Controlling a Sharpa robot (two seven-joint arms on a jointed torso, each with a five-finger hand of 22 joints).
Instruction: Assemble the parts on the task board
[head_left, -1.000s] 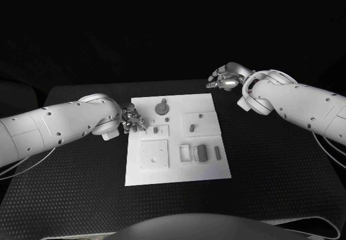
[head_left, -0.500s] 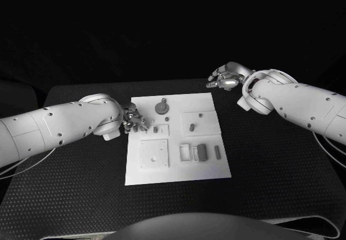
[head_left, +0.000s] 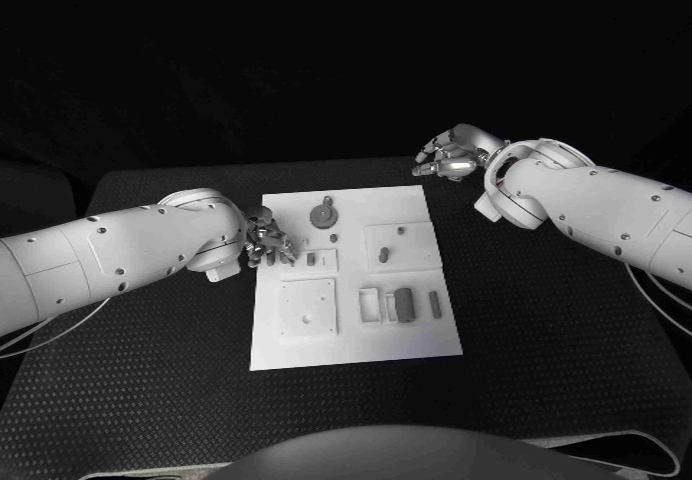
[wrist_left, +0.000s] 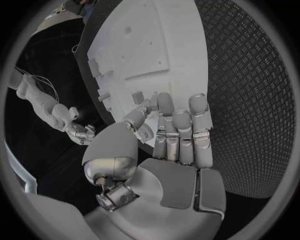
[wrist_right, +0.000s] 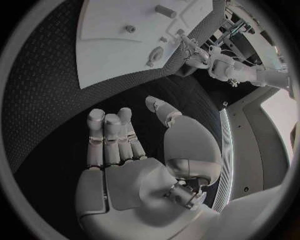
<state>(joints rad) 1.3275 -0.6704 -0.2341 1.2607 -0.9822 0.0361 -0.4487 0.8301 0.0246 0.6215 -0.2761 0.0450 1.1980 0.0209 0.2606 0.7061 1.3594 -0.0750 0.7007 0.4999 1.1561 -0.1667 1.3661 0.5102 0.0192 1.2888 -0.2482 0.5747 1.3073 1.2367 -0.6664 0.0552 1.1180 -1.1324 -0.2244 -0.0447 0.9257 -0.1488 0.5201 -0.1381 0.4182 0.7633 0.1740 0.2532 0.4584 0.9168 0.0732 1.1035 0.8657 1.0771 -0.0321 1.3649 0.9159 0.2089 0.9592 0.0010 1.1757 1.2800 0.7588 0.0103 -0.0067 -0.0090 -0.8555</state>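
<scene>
moved: nothing much; both hands hold position.
L hand (head_left: 265, 240): at task board (head_left: 418, 335) left edge, fingers closed on a small part.
R hand (head_left: 450, 155): off board's far corner, fingers loosely spread, empty.

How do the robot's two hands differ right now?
The left hand sits at the task board's left edge, fingers reaching over it; the right hand hangs off the board, beyond its far right corner, over the black table. The left hand's fingers are closed on a small part; the right hand's are near none. The right hand holds nothing.
</scene>
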